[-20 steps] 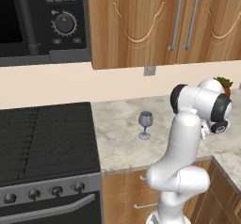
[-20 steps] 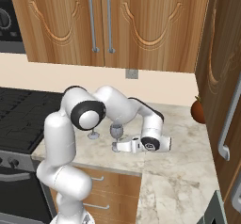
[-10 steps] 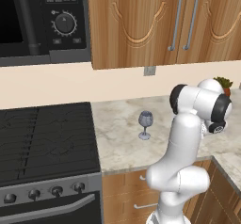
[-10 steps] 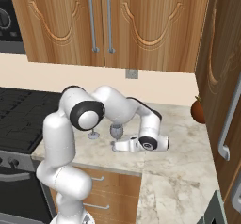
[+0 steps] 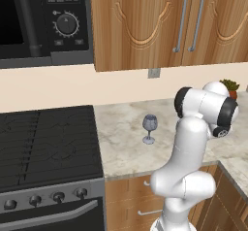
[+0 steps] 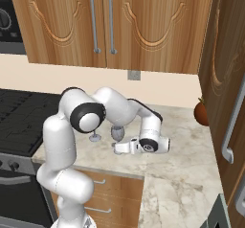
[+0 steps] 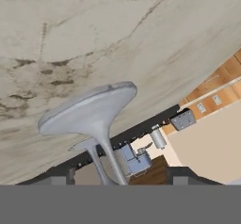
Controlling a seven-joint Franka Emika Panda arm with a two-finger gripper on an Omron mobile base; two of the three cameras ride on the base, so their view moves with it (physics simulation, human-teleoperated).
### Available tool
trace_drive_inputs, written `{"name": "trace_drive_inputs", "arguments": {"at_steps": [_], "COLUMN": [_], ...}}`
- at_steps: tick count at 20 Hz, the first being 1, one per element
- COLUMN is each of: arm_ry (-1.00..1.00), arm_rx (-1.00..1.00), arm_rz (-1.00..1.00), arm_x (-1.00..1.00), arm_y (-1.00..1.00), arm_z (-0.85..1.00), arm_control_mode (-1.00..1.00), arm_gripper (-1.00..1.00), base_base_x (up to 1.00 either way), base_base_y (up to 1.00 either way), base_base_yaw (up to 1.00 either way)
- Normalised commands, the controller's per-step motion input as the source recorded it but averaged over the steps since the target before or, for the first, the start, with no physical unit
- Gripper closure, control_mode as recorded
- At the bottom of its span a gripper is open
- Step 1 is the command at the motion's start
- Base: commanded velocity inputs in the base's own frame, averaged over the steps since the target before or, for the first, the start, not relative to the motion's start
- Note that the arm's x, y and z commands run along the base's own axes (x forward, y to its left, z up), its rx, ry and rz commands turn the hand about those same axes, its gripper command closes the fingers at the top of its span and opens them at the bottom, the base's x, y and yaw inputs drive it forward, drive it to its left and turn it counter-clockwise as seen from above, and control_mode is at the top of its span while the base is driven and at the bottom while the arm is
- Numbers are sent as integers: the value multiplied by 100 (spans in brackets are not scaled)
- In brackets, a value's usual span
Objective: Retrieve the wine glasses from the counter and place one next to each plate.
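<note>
Marble-topped counter [image 6: 182, 145], kitchen corner: the robot's arm folds low over the worktop, its gripper [image 6: 116, 149] lying nearly level at the base of the nearer wine glass [image 6: 116, 133], which stands upright on the stone a little way in from the front edge. The second glass [image 6: 95, 137] stands just beside it on the stove side, mostly behind the arm's elbow. From the hand's own camera, rolled over so the counter fills the top, the round foot [image 7: 87, 112] of glass 1 looms close with its thin stem [image 7: 109, 159] running down toward the fingers, and the foot of glass 2 sits just behind. Whether the fingers have met the stem or stand apart around it I cannot tell from where they show. The step in hand looks to be the grasp, and doing it well likely means closing squarely on the stem with it centred between the 2 fingers, low enough to clear the bowl yet above the foot, then lifting straight up before swinging away, so the neighbour is not clipped and the glass does not tip.
</note>
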Motion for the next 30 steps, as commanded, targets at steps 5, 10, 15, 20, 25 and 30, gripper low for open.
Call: {"name": "trace_drive_inputs", "arguments": {"at_steps": [5, 10, 15, 20, 25, 30], "arm_ry": [0, 0, 0, 0, 0, 0], "arm_rx": [0, 0, 1, 0, 0, -3], "arm_rz": [0, -1, -9, -13, -15, -18], "arm_x": [0, 0, 2, 13, 10, 1], "arm_y": [0, 0, 3, 4, 9, 17], "arm_z": [0, 14, 41, 46, 49, 46], "arm_control_mode": [-100, -100, -100, -100, -100, -100], "arm_gripper": [100, 100, 100, 100, 100, 100], "base_base_x": [0, 0, 0, 0, 0, 0], "base_base_y": [0, 0, 0, 0, 0, 0], "base_base_yaw": [0, 0, 0, 0, 0, 0]}}
